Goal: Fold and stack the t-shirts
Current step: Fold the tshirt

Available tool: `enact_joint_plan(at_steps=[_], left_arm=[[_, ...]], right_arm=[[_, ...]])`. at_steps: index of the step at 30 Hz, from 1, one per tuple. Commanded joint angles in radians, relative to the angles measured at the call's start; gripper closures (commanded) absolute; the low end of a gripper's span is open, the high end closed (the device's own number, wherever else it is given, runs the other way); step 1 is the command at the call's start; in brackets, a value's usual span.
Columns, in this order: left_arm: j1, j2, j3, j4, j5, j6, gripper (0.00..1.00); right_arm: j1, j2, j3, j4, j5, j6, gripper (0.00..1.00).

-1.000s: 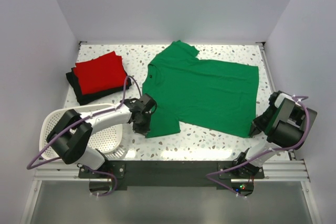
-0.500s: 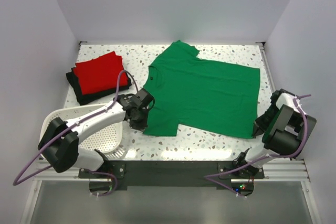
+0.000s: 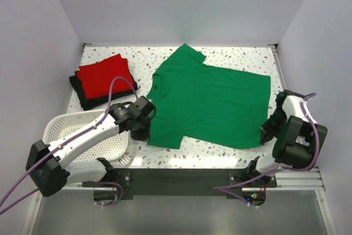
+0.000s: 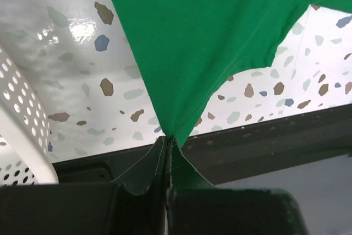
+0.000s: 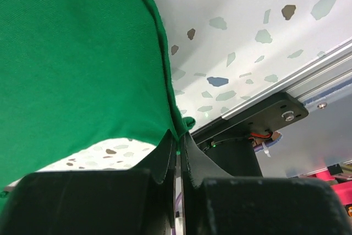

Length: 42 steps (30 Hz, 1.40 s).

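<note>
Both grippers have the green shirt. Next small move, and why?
Probably raise both together and carry the near edge toward the far edge. The left gripper and right gripper are each shut on a lifted near corner of the green shirt, the rest of which lies flat, unfolded.

Black t-shirt (image 3: 91,103) mostly under folded red t-shirt (image 3: 103,75), only edges exposed, white slotted basket (image 3: 107,148) partly behind left arm (image 3: 91,131), green t-shirt (image 4: 203,31) cut by top edge in left wrist view, pinched corner buried between left gripper (image 4: 166,142) fingers

Matt cloth t-shirt (image 3: 212,100), perhaps stone table (image 3: 242,56)
</note>
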Motion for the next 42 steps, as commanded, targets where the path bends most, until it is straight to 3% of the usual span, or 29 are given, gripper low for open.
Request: enact_joint_plan(at_steps=[1,8,13,20,33,42], left_arm=[[-0.013,0.008,0.065,-0.022,0.013,-0.037,1.0],[-0.008,0.233,0.305,-0.014,-0.148,0.112,1.0],[0.053,0.376,0.462,0.014,-0.186,0.197,1.0],[0.119,0.558,0.667,0.096,-0.162,0.348,1.0],[0.201,0.883,1.141,0.046,-0.14,0.491,1.0],[0.236,0.982,1.295,0.037,-0.114,0.526,1.0]], right_arm=[[0.007,-0.034,0.035,-0.028,-0.004,-0.013,1.0],[0.007,-0.007,0.077,-0.002,-0.041,-0.05,1.0],[0.007,0.072,0.149,0.029,-0.07,-0.066,1.0],[0.007,0.199,0.279,0.058,-0.09,-0.077,1.0],[0.007,0.432,0.551,0.061,-0.136,-0.056,1.0],[0.01,0.507,0.635,0.052,-0.164,-0.042,1.0]])
